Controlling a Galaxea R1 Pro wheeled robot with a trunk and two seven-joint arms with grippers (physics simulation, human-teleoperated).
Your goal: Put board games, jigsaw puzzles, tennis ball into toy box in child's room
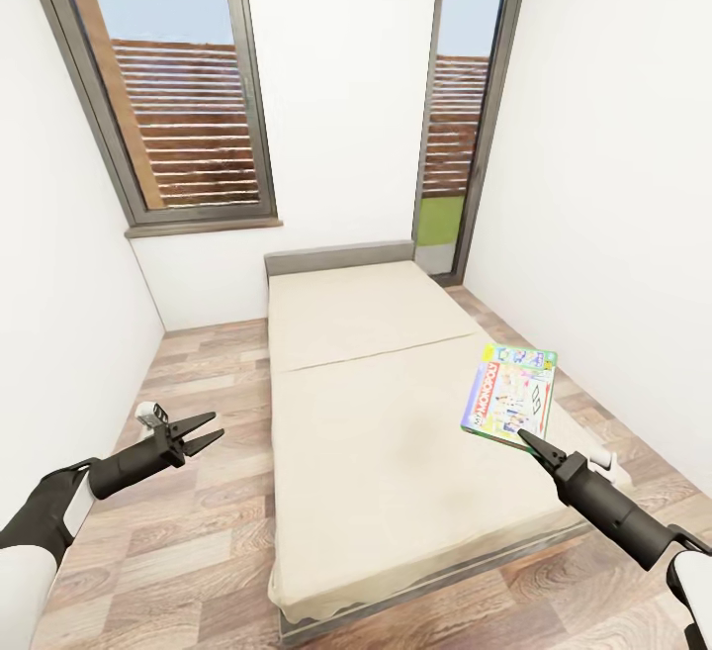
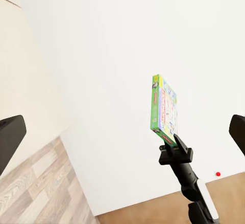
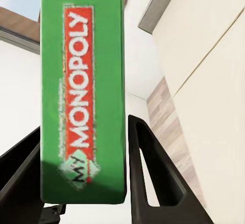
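- Right gripper [image 1: 528, 439] clamped on the near edge of the white-green board game [image 1: 509, 394], lifted off the mattress on the bed's right side, at about four o'clock from the mattress centre in the head view.
- Confirmed in the right wrist view: green box edge with the red Monopoly band [image 3: 83, 88] pinched between the two dark fingers [image 3: 153, 173].
- Same box seen from the left wrist camera [image 2: 164, 109], standing up in the air from the tip of the right gripper [image 2: 175, 144], clear of any surface.
- Left gripper [image 1: 201, 431] with jaws apart and nothing between them, out over the wood floor [image 1: 198, 531] at about nine o'clock from the bed [image 1: 376, 452].
- No other game box to be seen on the beige mattress; whether a second one has already gone to the toy box, cannot tell from here.
- Judged progress: one bed game in hand, not yet delivered; carrying it to the toy box on the table remains.
- Status of the table's game, the two puzzles and the tennis ball cannot be judged from these views.
- Window [image 1: 178, 86] and white wall [image 1: 336, 86] at twelve o'clock beyond the headboard.
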